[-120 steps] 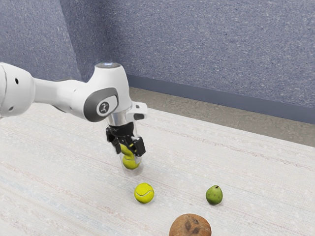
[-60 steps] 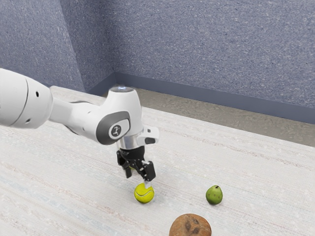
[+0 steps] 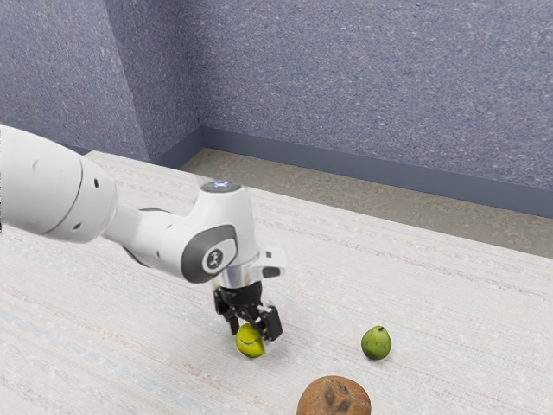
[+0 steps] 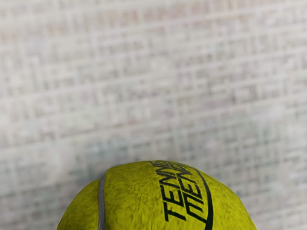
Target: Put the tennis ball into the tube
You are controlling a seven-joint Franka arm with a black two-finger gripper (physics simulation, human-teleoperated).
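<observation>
From where I'm standing, the tennis ball (image 3: pixel 248 348) sits on the tabletop (image 3: pixel 449 303), bright yellow-green, right under the arm's black claw (image 3: pixel 251 338). The claw is spread, its two fingers well parted and lowered about the ball, one at either side; whether either one touches it I can't tell. The wrist view has the ball up close, with dark lettering and a curved seam across its fuzz. Just behind the claw there's a pale edge with a hint of yellow — it might be the tube (image 3: pixel 215 285), though the claw and arm hide nearly everything there. The white arm (image 3: pixel 60 186) reaches in from the exterior view's left and bends down over the ball. Well apart, toward the exterior view's right, a green pear (image 3: pixel 376 344) stands with its stem up. A brown coconut (image 3: pixel 334 399) with dark spots lies nearer the camera, between ball and pear from side to side — partly cut off by the exterior view's lower edge. Beyond the table rises a speckled blue-grey wall (image 3: pixel 346 86).
</observation>
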